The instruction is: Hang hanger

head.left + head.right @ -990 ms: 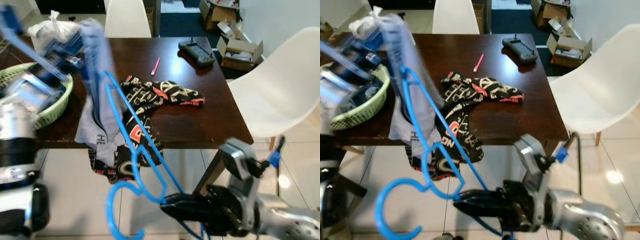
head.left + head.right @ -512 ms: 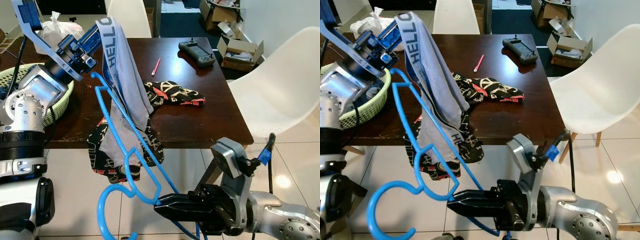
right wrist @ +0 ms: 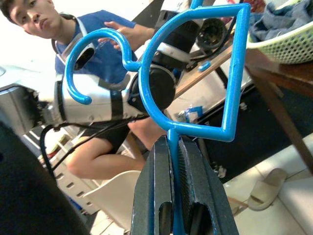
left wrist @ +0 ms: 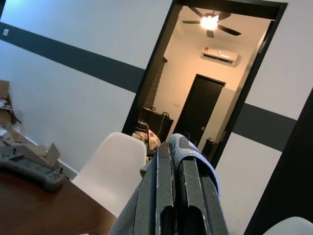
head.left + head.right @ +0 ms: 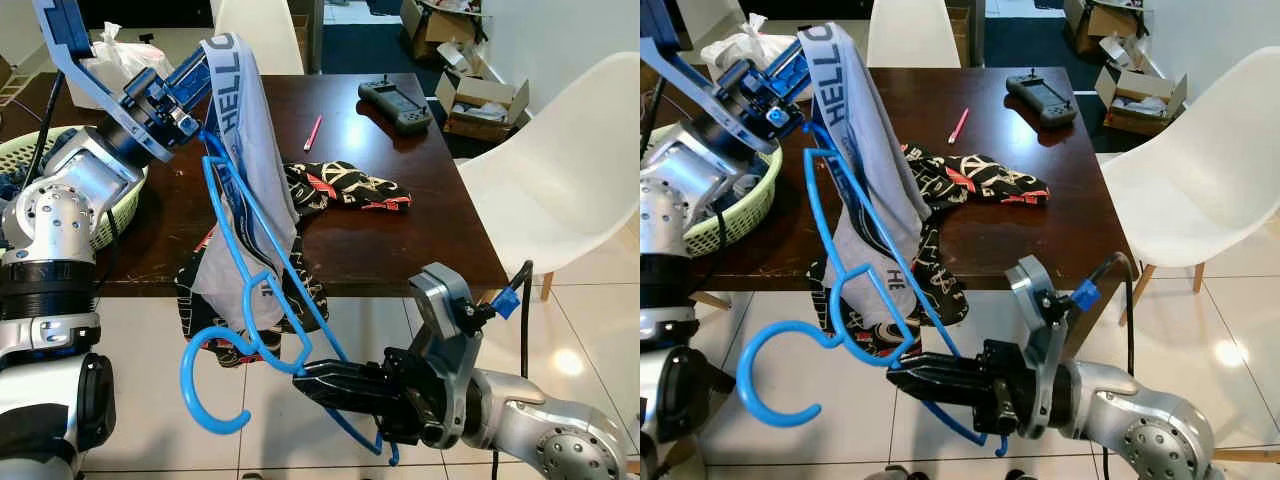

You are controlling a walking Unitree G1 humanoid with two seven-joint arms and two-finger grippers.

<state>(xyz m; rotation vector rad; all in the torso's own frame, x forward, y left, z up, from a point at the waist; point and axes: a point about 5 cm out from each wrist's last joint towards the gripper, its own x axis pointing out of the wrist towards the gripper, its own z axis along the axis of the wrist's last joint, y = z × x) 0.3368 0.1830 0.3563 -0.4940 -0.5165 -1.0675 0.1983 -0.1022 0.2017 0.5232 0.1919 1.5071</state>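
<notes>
A blue wire hanger (image 5: 186, 372) is held low in front of the table, with my right gripper (image 5: 310, 378) shut on its lower bar (image 3: 195, 133). Its hook points down and to the left. Its upper corner reaches up beside a grey garment (image 5: 250, 150) with a "HELLO" waistband. That garment hangs over the table's left front edge from my raised left gripper (image 5: 190, 85), which is shut on the waistband (image 4: 190, 156). The garment's lower part drapes against the hanger's frame.
On the dark wooden table (image 5: 400, 240) lie a black patterned garment (image 5: 345, 187), a pink pen (image 5: 311, 132) and a black controller (image 5: 395, 105). A green basket (image 5: 120, 210) stands at its left. A white chair (image 5: 560, 190) stands on the right. A seated person (image 3: 98, 34) is behind me.
The left arm has kept the grey garment raised and now holds it steady. The right gripper has shifted the hanger slightly, with its upper corner still beside the garment.
</notes>
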